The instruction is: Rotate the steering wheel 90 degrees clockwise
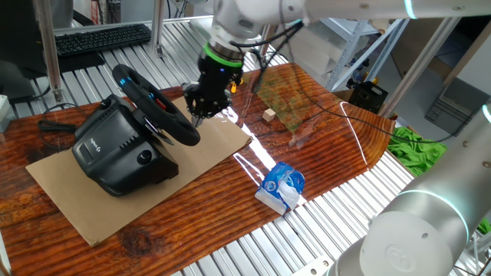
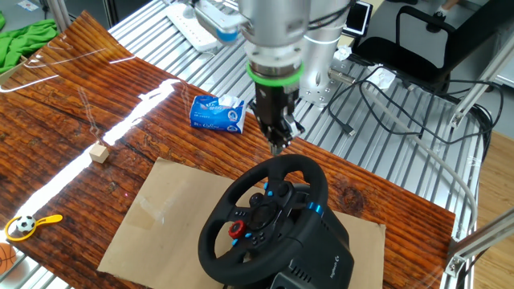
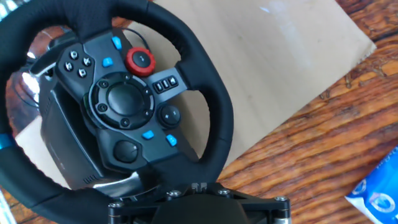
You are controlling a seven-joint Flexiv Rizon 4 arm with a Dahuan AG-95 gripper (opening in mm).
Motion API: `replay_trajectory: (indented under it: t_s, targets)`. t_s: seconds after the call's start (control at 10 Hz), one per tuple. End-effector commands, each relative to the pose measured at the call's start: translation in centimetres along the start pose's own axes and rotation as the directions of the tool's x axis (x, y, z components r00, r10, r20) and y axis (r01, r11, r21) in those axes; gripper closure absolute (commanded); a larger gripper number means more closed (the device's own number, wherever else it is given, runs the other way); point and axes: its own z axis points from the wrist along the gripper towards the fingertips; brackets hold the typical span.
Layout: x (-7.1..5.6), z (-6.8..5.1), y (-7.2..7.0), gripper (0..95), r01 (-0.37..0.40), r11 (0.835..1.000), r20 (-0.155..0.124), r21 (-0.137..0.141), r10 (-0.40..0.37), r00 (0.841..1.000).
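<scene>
Gripper (image 2: 278, 144) jaws together, nothing held, pointing down at far rim of steering wheel (image 2: 265, 215) (contact unclear). Wheel w/ base sits on cardboard sheet (image 2: 161, 213) atop wooden table (image 2: 72, 96).

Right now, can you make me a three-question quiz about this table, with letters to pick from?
1. What does the steering wheel stand on?
A. a sheet of cardboard
B. the green cloth
C. bare metal slats

2. What colour is the big round button on the wheel's hub?
A. yellow
B. red
C. white

3. How are the jaws of the gripper?
A. wide open
B. holding the blue packet
C. shut, with nothing between them

Answers: 1 A, the wheel's black base sits on the brown sheet on the wooden table. 2 B, the hand view shows it bright red. 3 C, the tips meet in a point above the rim.
</scene>
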Motion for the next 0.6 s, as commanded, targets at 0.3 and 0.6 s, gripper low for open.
replay_trajectory:
  t_s: [0.3,0.6]
  targets:
    - [-1.1,-0.3,0.7,95.0,0.004,0.999,-0.045,-0.049,-0.006,0.999]
    - [-1.7,0.2,1.0,95.0,-0.036,0.992,-0.074,-0.118,0.027,0.997]
